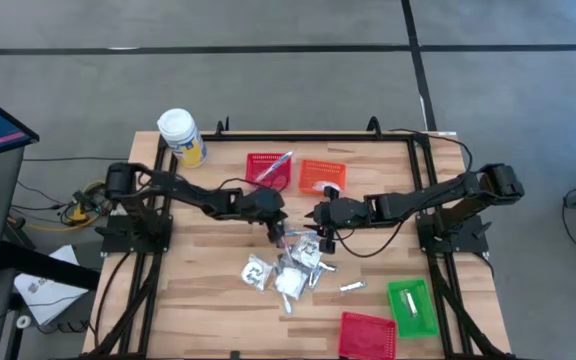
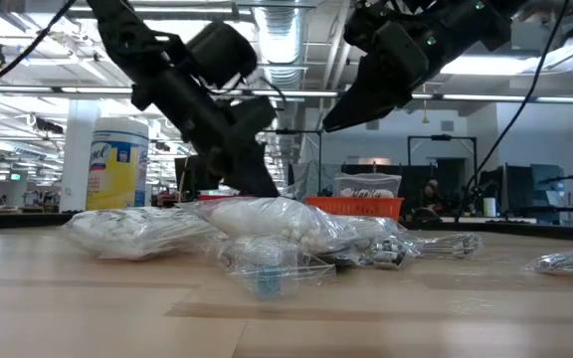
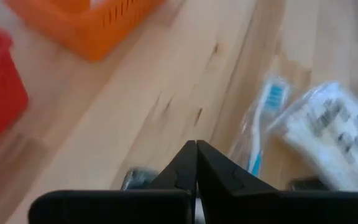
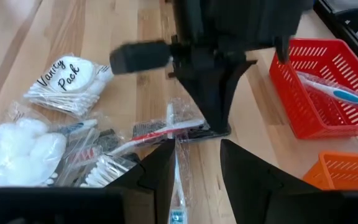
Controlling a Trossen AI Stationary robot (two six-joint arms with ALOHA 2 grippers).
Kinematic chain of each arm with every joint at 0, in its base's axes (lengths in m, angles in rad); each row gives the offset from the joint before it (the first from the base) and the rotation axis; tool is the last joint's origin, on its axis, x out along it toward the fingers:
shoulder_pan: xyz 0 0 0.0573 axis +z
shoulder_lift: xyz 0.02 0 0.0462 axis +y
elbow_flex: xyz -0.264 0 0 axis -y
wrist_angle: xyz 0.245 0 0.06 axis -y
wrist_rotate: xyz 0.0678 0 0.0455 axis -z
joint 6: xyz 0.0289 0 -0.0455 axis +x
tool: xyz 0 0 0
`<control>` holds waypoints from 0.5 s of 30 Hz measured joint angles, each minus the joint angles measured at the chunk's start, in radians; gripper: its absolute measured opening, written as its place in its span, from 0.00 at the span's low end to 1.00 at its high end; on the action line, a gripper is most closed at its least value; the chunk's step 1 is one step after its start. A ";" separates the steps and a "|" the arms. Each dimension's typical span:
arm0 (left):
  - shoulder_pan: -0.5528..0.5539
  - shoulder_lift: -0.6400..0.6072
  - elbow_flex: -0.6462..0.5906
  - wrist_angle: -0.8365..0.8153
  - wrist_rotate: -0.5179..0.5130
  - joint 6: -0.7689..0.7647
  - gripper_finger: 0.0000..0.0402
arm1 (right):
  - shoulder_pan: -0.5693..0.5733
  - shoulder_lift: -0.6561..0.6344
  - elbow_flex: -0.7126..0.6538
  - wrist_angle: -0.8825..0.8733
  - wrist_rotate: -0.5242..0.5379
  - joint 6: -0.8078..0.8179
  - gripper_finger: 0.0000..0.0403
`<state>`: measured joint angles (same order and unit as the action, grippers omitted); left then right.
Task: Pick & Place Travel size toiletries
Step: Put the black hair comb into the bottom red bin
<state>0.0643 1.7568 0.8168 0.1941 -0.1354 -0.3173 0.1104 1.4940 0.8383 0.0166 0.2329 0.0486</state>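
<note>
The travel-size toiletries (image 1: 290, 268), a loose heap of clear-wrapped packets of cotton swabs, cotton balls and wrapped toothbrushes, are spread near the middle of the light wooden table (image 1: 188, 300), with one slim silver stick (image 1: 352, 287) lying apart toward the green plastic basket (image 1: 411, 307). The left gripper (image 1: 277, 232) is lowered at the far edge of the heap, and in its wrist view its two dark fingers (image 3: 194, 165) are pressed tip to tip. In the right wrist view those fingertips stand at the end of a clear-wrapped toothbrush with red markings (image 4: 160, 132); whether the wrapper is actually pinched between them cannot be told, since nothing is seen between the tips. The right gripper (image 1: 318, 218) is held above the heap with its fingers partly apart and empty. The step in hand is judged to be the pick of a single wrapped item. Before any lift, the grip should be confirmed. The lift should be made slowly and straight up, because the film wrappers overlap and a neighbouring packet is likely to be dragged along. Should the fingers come up bare, they should be reopened and set lower, astride the wrapper. The right arm should be kept clear of the lift path. A wrapped toothbrush (image 1: 280, 163) already lies in the red mesh basket (image 1: 266, 168) at the far side, beside the orange mesh basket (image 1: 321, 176), so that red basket is judged the likely destination.
</note>
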 joint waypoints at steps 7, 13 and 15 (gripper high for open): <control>0.010 0.055 0.078 -0.162 0.066 -0.002 0.00 | 0.000 0.000 0.000 -0.013 0.000 -0.007 0.30; 0.009 0.026 0.090 -0.295 0.110 -0.052 0.00 | 0.000 0.000 0.000 -0.026 0.000 -0.007 0.30; 0.005 0.011 0.090 -0.345 0.122 -0.060 0.00 | 0.000 0.000 0.000 -0.027 0.000 -0.007 0.30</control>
<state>0.0695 1.7673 0.9066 -0.1508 -0.0136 -0.3769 0.1101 1.4944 0.8383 -0.0104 0.2329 0.0418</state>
